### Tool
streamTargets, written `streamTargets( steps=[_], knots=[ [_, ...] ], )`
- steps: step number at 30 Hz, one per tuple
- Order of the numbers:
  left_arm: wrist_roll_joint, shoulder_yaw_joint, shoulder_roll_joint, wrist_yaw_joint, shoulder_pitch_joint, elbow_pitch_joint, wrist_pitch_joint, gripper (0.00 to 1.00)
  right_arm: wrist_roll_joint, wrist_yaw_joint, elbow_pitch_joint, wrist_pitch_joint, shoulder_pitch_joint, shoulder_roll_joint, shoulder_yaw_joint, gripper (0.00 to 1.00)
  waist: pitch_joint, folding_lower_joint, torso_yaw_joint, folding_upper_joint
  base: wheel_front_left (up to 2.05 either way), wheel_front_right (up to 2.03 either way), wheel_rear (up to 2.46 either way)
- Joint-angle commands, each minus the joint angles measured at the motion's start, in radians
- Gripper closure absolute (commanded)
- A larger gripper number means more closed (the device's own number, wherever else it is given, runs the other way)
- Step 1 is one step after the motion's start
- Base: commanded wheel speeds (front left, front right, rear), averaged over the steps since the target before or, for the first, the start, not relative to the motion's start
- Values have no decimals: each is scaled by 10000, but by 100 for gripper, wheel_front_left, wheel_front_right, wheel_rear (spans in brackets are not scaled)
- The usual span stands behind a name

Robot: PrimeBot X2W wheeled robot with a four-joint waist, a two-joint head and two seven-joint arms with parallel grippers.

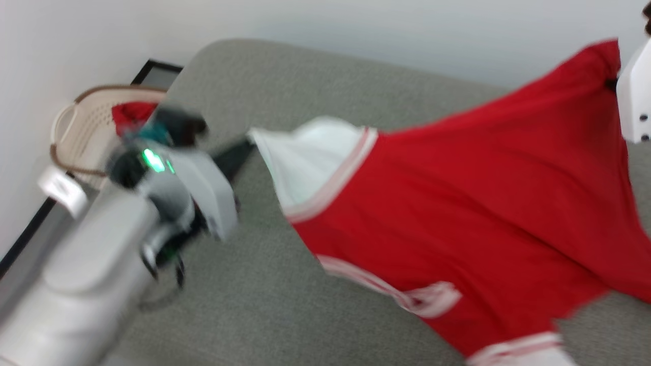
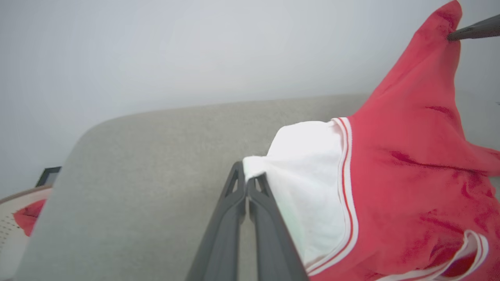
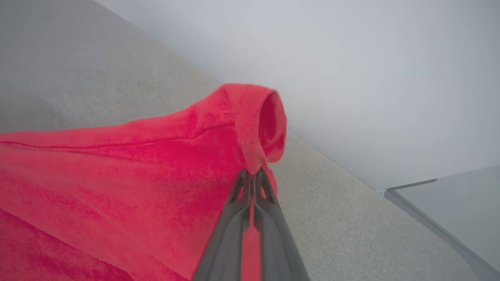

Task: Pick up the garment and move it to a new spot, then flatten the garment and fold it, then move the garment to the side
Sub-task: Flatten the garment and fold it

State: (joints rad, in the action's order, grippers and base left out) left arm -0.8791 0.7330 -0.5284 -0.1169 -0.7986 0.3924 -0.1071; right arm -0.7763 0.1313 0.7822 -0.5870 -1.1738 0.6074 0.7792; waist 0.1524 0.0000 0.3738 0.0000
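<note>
Left arm slants in over bench point(image 1: 264, 81) left edge, left hand point(image 2: 247, 180) pinching white corner of garment point(image 1: 483, 193). Right hand point(image 3: 252, 171) raised near far edge, pressed shut on red fold. Garment stretched between them; hem cut off, contact with bench unclear through blur.

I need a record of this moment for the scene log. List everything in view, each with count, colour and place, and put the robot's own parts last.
garment: one, red with white-and-red striped trim and white sleeves, stretched between both grippers over the padded surface
padded surface: one, grey fabric, beneath the garment
basket: one, cream with a brown rim, beyond the surface's left corner
cloth: one, red, inside the basket
frame: one, black, against the wall behind the basket
wall: one, white, behind the surface
left forearm: one, pale grey, lower left of the head view
left gripper: one, dark, shut on the garment's white corner
right gripper: one, dark, shut on a red edge of the garment
</note>
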Motion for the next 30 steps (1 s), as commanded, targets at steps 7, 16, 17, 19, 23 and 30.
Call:
streamTargets(
  steps=[7,16,17,19,23,30],
  knots=[
    [-33,-463,-150,112,-2440,817,-1099,100,919,-13,583,1627,-745,-721,-502,100,-1055,0,-969,0,0,0,0],
    [379,-635,360,57,-4924,2664,-999,100,2072,-11,1488,3039,-1736,-1567,-1344,100,-1420,0,-1644,0,0,0,0],
    [534,-583,394,36,-5189,2886,-932,100,2181,-13,1611,3176,-1830,-1655,-1449,100,-1457,0,-1713,0,0,0,0],
    [505,-653,559,23,-5693,3324,-745,100,2365,-11,1814,3401,-2020,-1883,-1651,100,-1523,0,-1847,0,0,0,0],
    [654,-609,736,-40,-6520,4157,-555,100,2695,-11,2115,3693,-2284,-2205,-1932,100,-1565,0,-2094,0,0,0,0],
    [729,-461,950,-106,-7451,5251,-178,100,2824,-11,2250,3754,-2453,-2426,-2212,100,-1371,0,-2376,0,0,0,0]
  ],
)
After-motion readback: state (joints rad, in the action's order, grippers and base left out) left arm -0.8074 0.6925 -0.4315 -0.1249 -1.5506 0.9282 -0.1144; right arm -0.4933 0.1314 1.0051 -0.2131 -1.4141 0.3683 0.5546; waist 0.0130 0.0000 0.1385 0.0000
